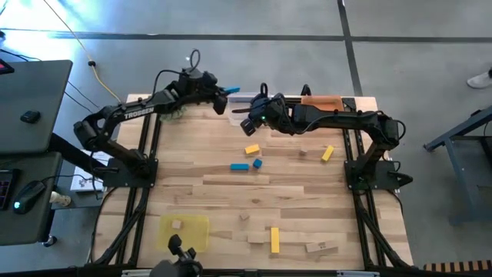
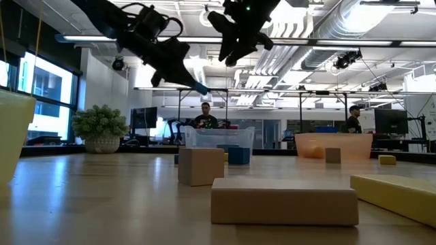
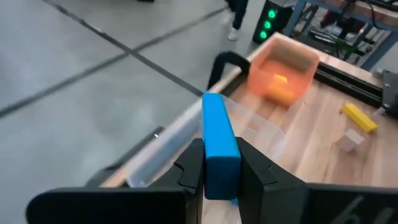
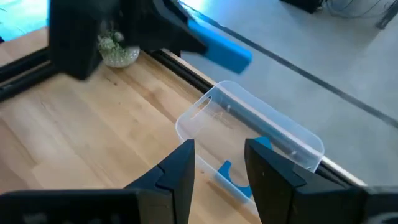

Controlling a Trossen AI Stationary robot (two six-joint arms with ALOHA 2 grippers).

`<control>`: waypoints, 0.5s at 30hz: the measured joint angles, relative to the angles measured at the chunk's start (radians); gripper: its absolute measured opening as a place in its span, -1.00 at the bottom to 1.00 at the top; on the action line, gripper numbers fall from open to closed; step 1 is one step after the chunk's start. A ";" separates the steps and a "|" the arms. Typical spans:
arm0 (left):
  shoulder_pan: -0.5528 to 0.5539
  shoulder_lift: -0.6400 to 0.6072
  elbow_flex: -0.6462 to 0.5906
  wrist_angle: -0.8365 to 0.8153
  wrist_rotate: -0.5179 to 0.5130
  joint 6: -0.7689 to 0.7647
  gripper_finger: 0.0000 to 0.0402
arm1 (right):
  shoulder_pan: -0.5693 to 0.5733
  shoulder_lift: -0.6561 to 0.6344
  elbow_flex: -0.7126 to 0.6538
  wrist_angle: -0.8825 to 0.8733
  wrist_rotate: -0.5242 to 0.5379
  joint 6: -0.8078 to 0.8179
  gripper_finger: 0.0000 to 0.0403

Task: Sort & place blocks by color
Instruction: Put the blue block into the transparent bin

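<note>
My left gripper (image 1: pixel 224 95) is shut on a blue bar block (image 3: pixel 217 134) and holds it over the far-left end of the clear tray (image 4: pixel 249 127) at the table's far edge. Blue blocks (image 4: pixel 233 177) lie in that tray. My right gripper (image 4: pixel 219 155) hovers open just right of and above the tray, with nothing between its fingers. Loose on the table are a yellow block (image 1: pixel 251 149), a blue bar (image 1: pixel 240 165), a blue cube (image 1: pixel 257 163), another yellow block (image 1: pixel 327 153) and a yellow bar (image 1: pixel 274 239). Light wood blocks (image 1: pixel 315 248) lie by the near edge. My left gripper pinches the blue bar's two long sides (image 3: pixel 219 171) between its two fingers (image 3: pixel 189 169), at the end nearest the wrist. The fingers lie along the bar, slanting down toward the right. The bar juts out past the fingertips, lifted clear above the tray.
An orange tray (image 1: pixel 323 101) stands right of the clear one at the far edge. A yellow tray (image 1: pixel 184 231) with a wood block sits near the front left. A green plant ball (image 4: pixel 115 46) rests at the far left. People sit in the room behind (image 2: pixel 206 117).
</note>
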 joint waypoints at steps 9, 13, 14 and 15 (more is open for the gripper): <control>-0.061 0.187 0.156 -0.095 -0.004 -0.009 -0.82 | 0.000 0.000 0.000 0.000 -0.011 0.055 -0.36; -0.060 0.258 0.233 -0.190 -0.005 -0.002 -0.81 | 0.000 0.000 0.000 0.000 -0.052 0.056 -0.36; -0.059 0.270 0.248 -0.214 -0.005 -0.001 -0.81 | 0.000 0.000 0.000 0.000 -0.054 0.056 -0.36; -0.059 0.282 0.256 -0.227 -0.007 -0.001 -0.80 | 0.000 0.001 0.000 0.000 -0.057 0.056 -0.36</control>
